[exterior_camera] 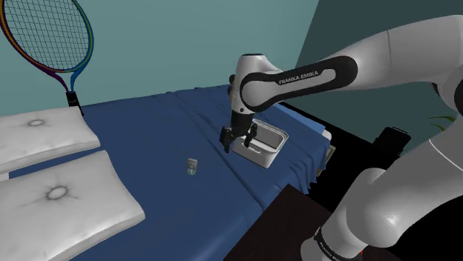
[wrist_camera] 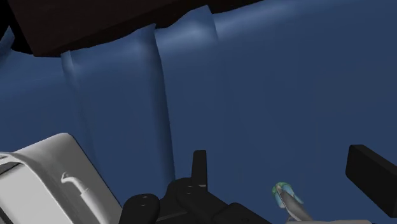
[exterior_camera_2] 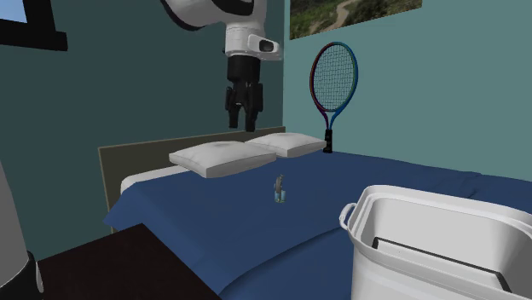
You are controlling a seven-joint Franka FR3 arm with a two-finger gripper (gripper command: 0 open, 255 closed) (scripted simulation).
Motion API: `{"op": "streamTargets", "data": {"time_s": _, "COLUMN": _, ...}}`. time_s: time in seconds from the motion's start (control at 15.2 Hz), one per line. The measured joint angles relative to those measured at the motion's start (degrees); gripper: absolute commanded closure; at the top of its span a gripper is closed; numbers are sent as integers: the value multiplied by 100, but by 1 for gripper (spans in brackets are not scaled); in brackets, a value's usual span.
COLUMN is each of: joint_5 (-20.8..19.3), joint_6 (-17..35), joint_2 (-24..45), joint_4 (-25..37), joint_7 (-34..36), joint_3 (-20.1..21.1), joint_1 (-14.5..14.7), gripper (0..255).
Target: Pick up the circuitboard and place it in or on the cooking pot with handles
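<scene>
My gripper [exterior_camera: 239, 141] hangs high over the bed [exterior_camera: 163, 126] with its fingers spread wide and nothing between them. The circuitboard [exterior_camera: 192, 167] stands on the blue sheet well below me. Along my own line of sight it sits between my two fingers but far beneath their tips, and I am not yet over it or down. The white pot [exterior_camera: 260, 156] rests on the bed below me on the other side, nearer than the board.

The step in hand looks like the approach. To do it well I should stay open, centre the small board [wrist_camera: 282, 191] between my fingers, and come straight down. It stands upright and thin on soft bedding, so a finger brushing it could tip it. I would turn my wrist so the fingers close across its flat faces, and squeeze only once both sit level with it
</scene>
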Motion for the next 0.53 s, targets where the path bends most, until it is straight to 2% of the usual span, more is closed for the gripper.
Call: {"op": "streamTargets", "data": {"time_s": 0.53, "joint_5": -204, "joint_6": 1027, "joint_2": 1799, "joint_4": 906, "joint_7": 761, "joint_3": 177, "joint_1": 36, "gripper": 0}}
